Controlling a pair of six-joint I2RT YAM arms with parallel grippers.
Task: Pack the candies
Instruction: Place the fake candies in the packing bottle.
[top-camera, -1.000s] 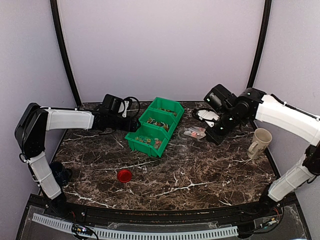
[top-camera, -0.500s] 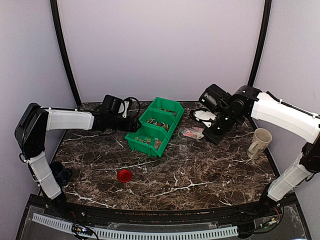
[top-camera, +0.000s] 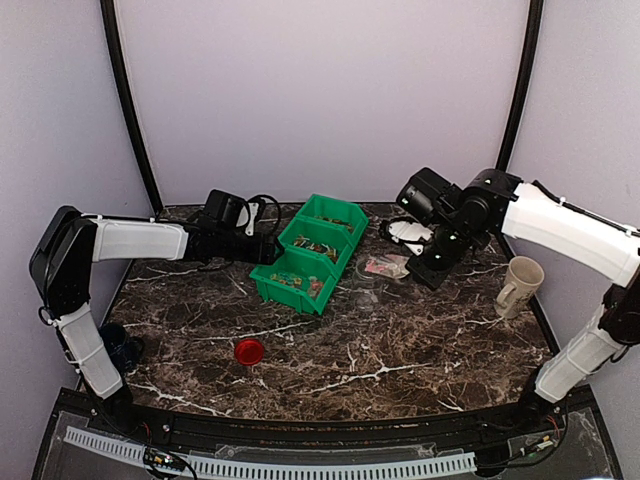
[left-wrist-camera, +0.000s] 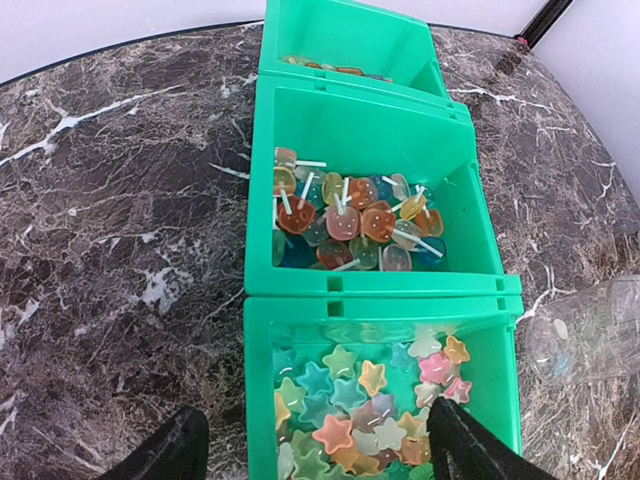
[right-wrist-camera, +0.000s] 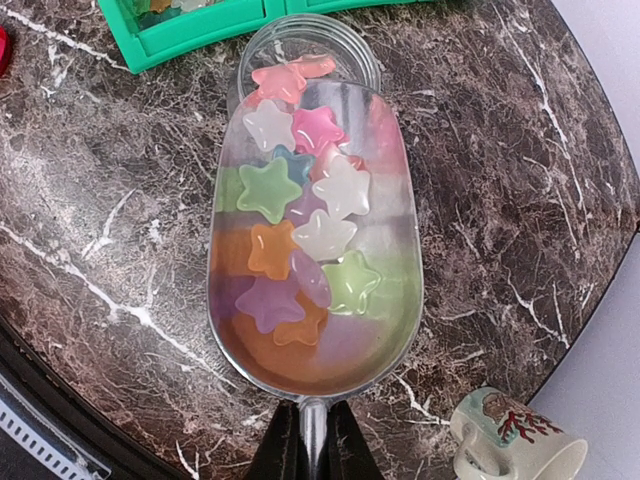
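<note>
Star-shaped candies (right-wrist-camera: 300, 215) in pastel colours fill a metal scoop (right-wrist-camera: 390, 300). My right gripper (right-wrist-camera: 313, 425) is shut on the scoop's handle. The scoop's front end hangs over the mouth of a clear jar (right-wrist-camera: 352, 40), and the top view shows that jar (top-camera: 368, 290) right of the green bin (top-camera: 285, 295). More star candies (left-wrist-camera: 350, 400) lie in the bin's near compartment (left-wrist-camera: 380, 285); lollipops (left-wrist-camera: 345, 220) fill the middle one. My left gripper (left-wrist-camera: 315, 418) is open at that near compartment, one finger outside the left wall and one over the candies.
A round red lid (top-camera: 249, 350) lies on the marble table in front of the bin. A cream mug (top-camera: 520, 285) stands at the right edge, near the scoop (top-camera: 385, 266). A white part of my right gripper is behind the scoop.
My right arm has carried the scoop a little to the left, toward the jar. The left arm and the bin have not moved.
</note>
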